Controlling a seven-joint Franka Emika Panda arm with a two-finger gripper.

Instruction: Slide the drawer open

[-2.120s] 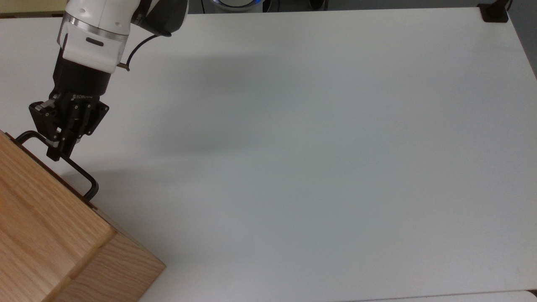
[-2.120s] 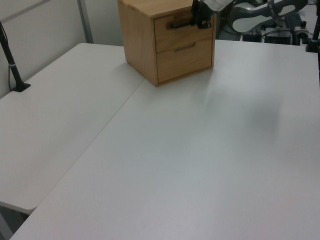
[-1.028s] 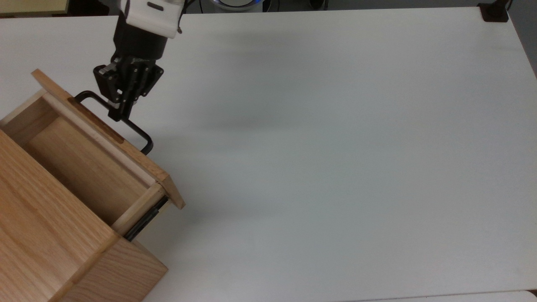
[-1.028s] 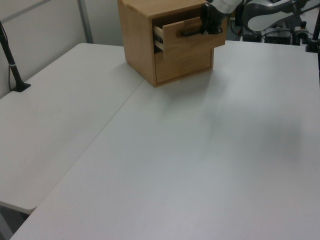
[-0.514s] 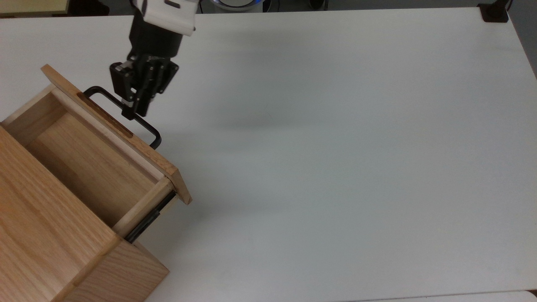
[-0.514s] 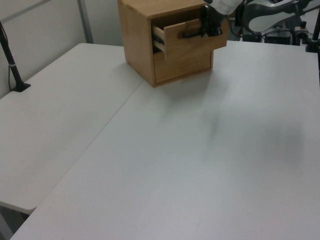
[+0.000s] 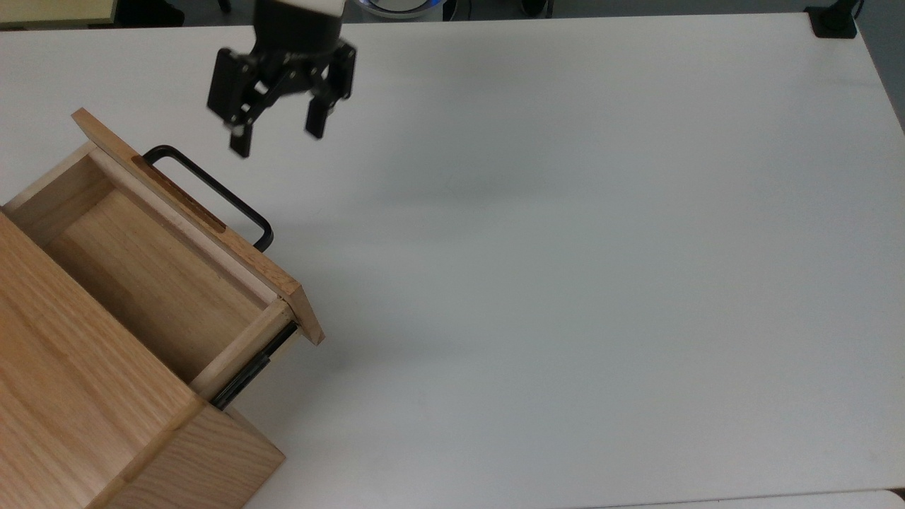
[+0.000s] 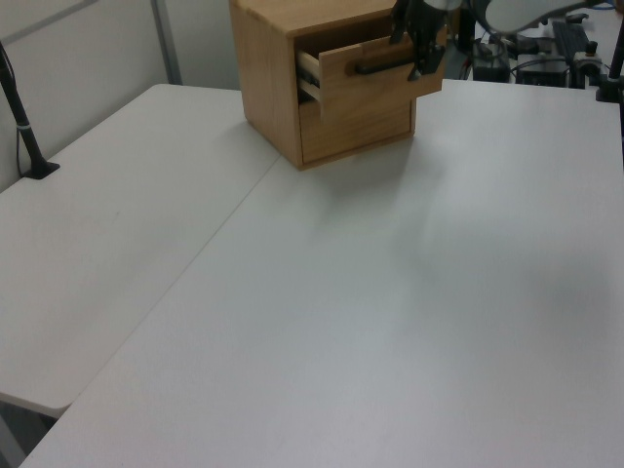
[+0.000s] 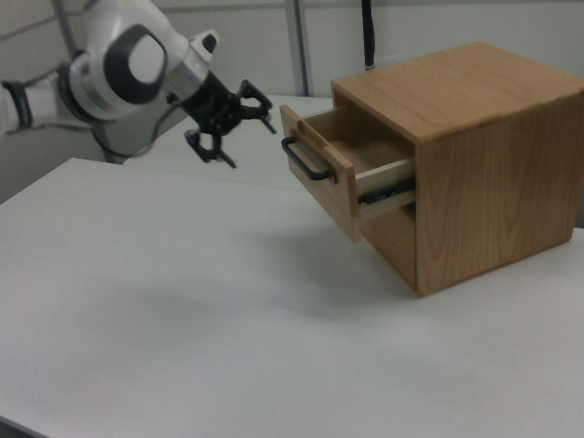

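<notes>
The oak drawer (image 7: 134, 283) stands pulled far out of its cabinet (image 7: 63, 417), with its inside bare. Its black bar handle (image 7: 212, 194) is free, with nothing touching it. My gripper (image 7: 277, 140) hangs open a little beyond the handle, toward the top view's upper right, with nothing between its fingers. In the right view the gripper (image 9: 248, 146) floats to the left of the drawer front (image 9: 339, 196) and its handle (image 9: 306, 161). In the left view the gripper (image 8: 421, 54) overlaps the right end of the drawer front (image 8: 375, 88).
The cabinet (image 9: 493, 173) sits at a corner of the white table (image 7: 565, 283). A second, shut drawer (image 8: 356, 122) lies below the open one. Black clamped posts stand at table edges (image 7: 833, 20) (image 8: 24, 127). A seam (image 8: 229, 210) joins two tabletops.
The drawer slid out from shut while my gripper held the handle. Since half a second ago the gripper has let go, opened and drawn away from the handle; the drawer has stayed put.
</notes>
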